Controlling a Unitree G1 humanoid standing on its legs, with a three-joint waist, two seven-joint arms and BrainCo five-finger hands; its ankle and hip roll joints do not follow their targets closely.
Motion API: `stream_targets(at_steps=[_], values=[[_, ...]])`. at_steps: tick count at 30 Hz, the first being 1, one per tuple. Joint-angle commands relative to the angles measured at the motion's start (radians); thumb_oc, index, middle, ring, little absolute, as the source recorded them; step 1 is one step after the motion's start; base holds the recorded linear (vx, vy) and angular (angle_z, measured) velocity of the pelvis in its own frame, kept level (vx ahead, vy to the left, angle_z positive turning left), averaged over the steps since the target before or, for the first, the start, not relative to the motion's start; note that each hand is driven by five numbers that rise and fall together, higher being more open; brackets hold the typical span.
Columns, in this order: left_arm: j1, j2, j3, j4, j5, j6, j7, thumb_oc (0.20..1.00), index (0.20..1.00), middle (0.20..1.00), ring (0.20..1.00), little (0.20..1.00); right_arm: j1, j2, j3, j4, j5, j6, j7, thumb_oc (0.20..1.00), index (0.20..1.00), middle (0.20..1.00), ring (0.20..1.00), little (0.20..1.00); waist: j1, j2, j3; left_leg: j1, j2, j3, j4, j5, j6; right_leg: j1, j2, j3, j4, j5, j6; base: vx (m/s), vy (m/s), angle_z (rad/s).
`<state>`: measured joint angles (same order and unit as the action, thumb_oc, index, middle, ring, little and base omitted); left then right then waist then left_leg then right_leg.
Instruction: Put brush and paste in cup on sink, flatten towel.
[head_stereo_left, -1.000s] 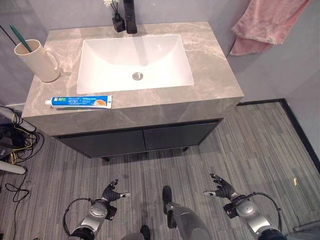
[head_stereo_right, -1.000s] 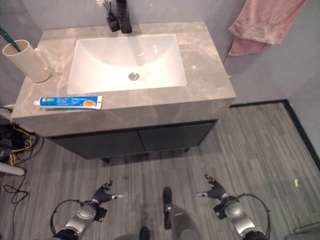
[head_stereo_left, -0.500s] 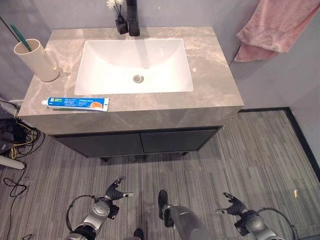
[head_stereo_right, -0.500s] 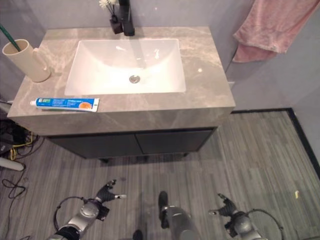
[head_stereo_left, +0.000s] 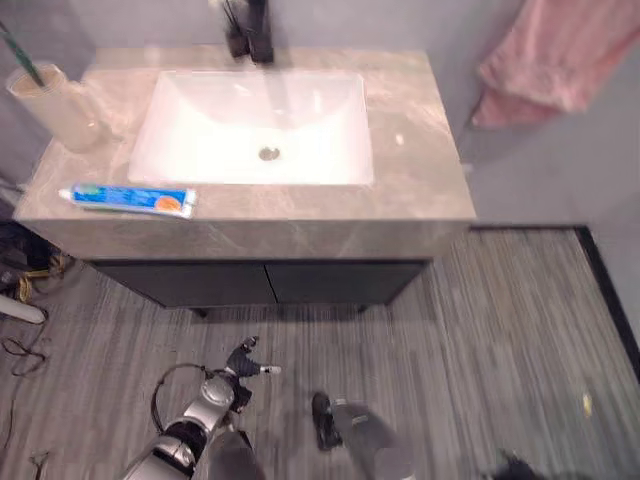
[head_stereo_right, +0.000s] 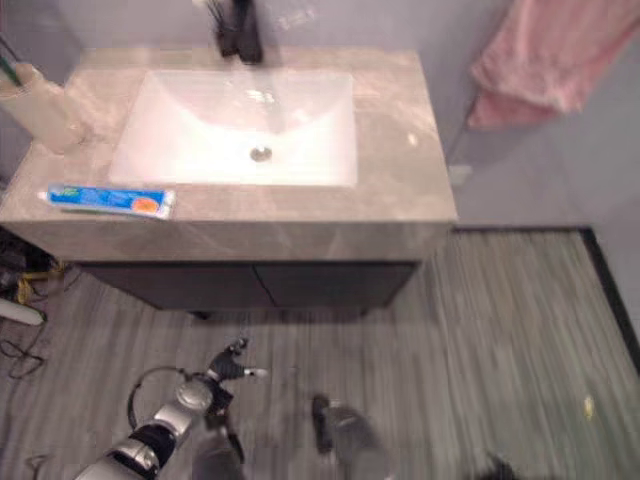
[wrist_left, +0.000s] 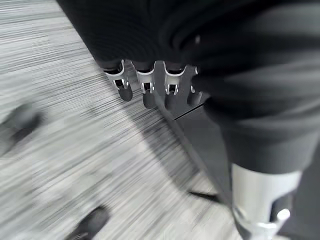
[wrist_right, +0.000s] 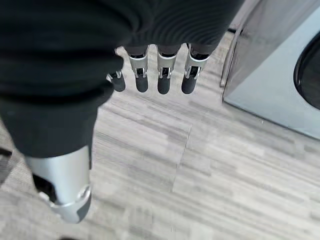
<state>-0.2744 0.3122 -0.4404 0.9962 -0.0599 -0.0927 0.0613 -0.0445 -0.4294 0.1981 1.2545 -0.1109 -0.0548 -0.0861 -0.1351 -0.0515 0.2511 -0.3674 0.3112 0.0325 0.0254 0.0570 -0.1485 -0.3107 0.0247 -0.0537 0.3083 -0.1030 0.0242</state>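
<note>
We see paste (head_stereo_left: 127, 199) flat on worktop (head_stereo_left: 400, 190) front-left, brush (head_stereo_left: 20, 57) in cup (head_stereo_left: 55, 105) at back-left. Pink towel (head_stereo_left: 560, 55) hangs bunched. Left hand (head_stereo_left: 243, 365) and right hand (wrist_right: 150, 75) low, fingers relaxed, empty.

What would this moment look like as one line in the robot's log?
brush: in cup | paste: lying on counter | towel: hanging on wall | left hand: open, low over floor | right hand: open, empty

toothpaste tube (head_stereo_left: 127, 199): print on the blue side, too blurred to read
cup (head_stereo_left: 52, 103): plain, no lettering
pink towel (head_stereo_left: 560, 55): no label legible
</note>
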Motion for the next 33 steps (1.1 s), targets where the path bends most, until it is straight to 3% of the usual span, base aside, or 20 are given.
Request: stream_targets(at_steps=[1, 4, 6, 8, 16, 21, 23, 25, 26, 27, 28, 30, 31, 33], values=[[0.046, 0.064, 0.031, -0.091, 0.013, -0.029, 0.005, 1.0, 1.0, 1.0, 1.0, 1.0, 0.042, -0.036, 0.045, -0.051, -0.026, 0.001, -0.002, 1.0, 1.0, 1.0, 1.0, 1.0, -0.023, -0.013, -0.035, 0.118, -0.175, 0.019, 0.216, -0.053, 0.062, 0.128, -0.136, 0.143, -0.06, 0.175, 0.109, 0.22, 0.477, -0.98], [0.047, 0.077, 0.039, -0.093, 0.02, -0.033, 0.011, 1.0, 1.0, 1.0, 1.0, 1.0, 0.031, -0.014, 0.044, -0.085, -0.012, 0.0, -0.004, 1.0, 1.0, 1.0, 1.0, 1.0, -0.02, -0.023, -0.039, 0.11, -0.212, 0.044, 0.241, -0.091, 0.088, 0.118, -0.163, 0.166, -0.085, 0.224, 0.128, 0.09, 0.355, -0.53], [0.051, 0.107, 0.072, -0.104, 0.026, -0.039, 0.03, 1.0, 1.0, 1.0, 1.0, 1.0, -0.013, 0.006, 0.128, -0.149, -0.105, 0.001, 0.0, 1.0, 1.0, 1.0, 1.0, 1.0, -0.001, -0.032, -0.038, 0.119, -0.242, 0.101, 0.252, -0.127, 0.122, 0.103, -0.209, 0.144, -0.117, 0.324, 0.148, 0.07, 0.43, -0.65], [0.061, 0.121, 0.099, -0.098, 0.032, -0.044, 0.041, 1.0, 1.0, 1.0, 1.0, 1.0, -0.02, 0.01, 0.177, -0.195, -0.175, -0.004, 0.003, 1.0, 1.0, 1.0, 1.0, 1.0, 0.011, -0.044, -0.037, 0.142, -0.252, 0.126, 0.232, -0.136, 0.132, 0.109, -0.238, 0.108, -0.146, 0.392, 0.165, 0.06, 0.267, -0.75], [0.114, 0.123, 0.132, -0.074, 0.048, -0.045, 0.047, 1.0, 1.0, 1.0, 1.0, 1.0, -0.009, 0.023, 0.176, -0.263, -0.173, -0.012, 0.003, 1.0, 1.0, 1.0, 1.0, 1.0, 0.024, -0.068, -0.063, 0.188, -0.268, 0.144, 0.171, -0.13, 0.147, 0.128, -0.271, 0.072, -0.179, 0.486, 0.198, 0.04, 0.092, -0.16], [0.172, 0.123, 0.152, -0.111, 0.039, -0.052, 0.052, 1.0, 1.0, 1.0, 1.0, 1.0, 0.006, 0.019, 0.144, -0.363, -0.127, -0.031, -0.017, 1.0, 1.0, 1.0, 1.0, 1.0, 0.041, -0.073, -0.073, 0.228, -0.273, 0.142, 0.135, -0.125, 0.154, 0.145, -0.268, 0.053, -0.148, 0.483, 0.207, 0.03, 0.048, -0.1], [0.19, 0.126, 0.155, -0.133, 0.034, -0.052, 0.056, 1.0, 1.0, 1.0, 1.0, 1.0, 0.004, 0.021, 0.142, -0.409, -0.11, -0.038, -0.021, 1.0, 1.0, 1.0, 1.0, 1.0, 0.046, -0.07, -0.071, 0.25, -0.269, 0.132, 0.105, -0.112, 0.163, 0.117, -0.243, 0.066, -0.061, 0.482, 0.205, -0.02, 0.044, -0.02], [0.208, 0.124, 0.164, -0.162, 0.019, -0.051, 0.059, 1.0, 1.0, 1.0, 1.0, 1.0, 0.0, 0.016, 0.148, -0.465, -0.101, -0.047, -0.022, 1.0, 1.0, 1.0, 1.0, 1.0, 0.05, -0.058, -0.057, 0.269, -0.261, 0.128, 0.092, -0.106, 0.174, 0.077, -0.204, 0.048, 0.022, 0.445, 0.195, 0.02, 0.044, -0.06], [0.222, 0.11, 0.17, -0.169, 0.011, -0.054, 0.063, 1.0, 1.0, 1.0, 1.0, 1.0, -0.002, 0.019, 0.152, -0.49, -0.095, -0.051, -0.026, 1.0, 1.0, 1.0, 1.0, 1.0, 0.054, -0.063, -0.054, 0.287, -0.262, 0.138, 0.084, -0.112, 0.168, 0.065, -0.222, -0.004, -0.066, 0.394, 0.188, 0.06, -0.013, -0.14], [0.222, 0.11, 0.17, -0.169, 0.011, -0.054, 0.063, 1.0, 1.0, 1.0, 1.0, 1.0, -0.001, 0.019, 0.152, -0.49, -0.095, -0.051, -0.026, 1.0, 1.0, 1.0, 1.0, 1.0, 0.052, -0.062, -0.053, 0.289, -0.261, 0.135, 0.084, -0.113, 0.167, 0.069, -0.221, -0.007, -0.067, 0.393, 0.187, 0.22, -0.204, -0.05], [0.202, 0.11, 0.185, -0.138, 0.02, -0.055, 0.088, 1.0, 1.0, 1.0, 1.0, 1.0, -0.032, -0.001, 0.173, -0.511, -0.11, -0.054, -0.03, 1.0, 1.0, 1.0, 1.0, 1.0, 0.054, -0.075, -0.036, 0.311, -0.241, 0.14, 0.113, -0.156, 0.151, -0.001, -0.249, -0.046, -0.232, 0.4, 0.195, 0.16, -0.169, 0.0], [0.206, 0.101, 0.174, -0.146, 0.013, -0.055, 0.077, 1.0, 1.0, 1.0, 1.0, 1.0, -0.016, 0.009, 0.175, -0.529, -0.109, -0.058, -0.027, 1.0, 1.0, 1.0, 1.0, 1.0, 0.056, -0.074, -0.035, 0.303, -0.235, 0.135, 0.15, -0.155, 0.142, 0.02, -0.237, -0.016, -0.207, 0.376, 0.189, 0.13, -0.17, -0.06], [0.195, 0.103, 0.165, -0.124, 0.03, -0.053, 0.078, 1.0, 1.0, 1.0, 1.0, 1.0, -0.015, 0.012, 0.185, -0.507, -0.109, -0.056, -0.025, 1.0, 1.0, 1.0, 1.0, 1.0, 0.054, -0.076, -0.037, 0.298, -0.226, 0.121, 0.166, -0.159, 0.134, 0.038, -0.207, 0.014, -0.199, 0.328, 0.171, 0.11, -0.199, -0.04], [0.197, 0.087, 0.164, -0.104, 0.023, -0.054, 0.08, 1.0, 1.0, 1.0, 1.0, 1.0, -0.005, 0.007, 0.198, -0.492, -0.131, -0.054, -0.02, 1.0, 1.0, 1.0, 1.0, 1.0, 0.058, -0.088, -0.057, 0.311, -0.222, 0.119, 0.151, -0.145, 0.119, 0.069, -0.206, -0.033, -0.226, 0.339, 0.165, 0.15, -0.207, 0.39]])
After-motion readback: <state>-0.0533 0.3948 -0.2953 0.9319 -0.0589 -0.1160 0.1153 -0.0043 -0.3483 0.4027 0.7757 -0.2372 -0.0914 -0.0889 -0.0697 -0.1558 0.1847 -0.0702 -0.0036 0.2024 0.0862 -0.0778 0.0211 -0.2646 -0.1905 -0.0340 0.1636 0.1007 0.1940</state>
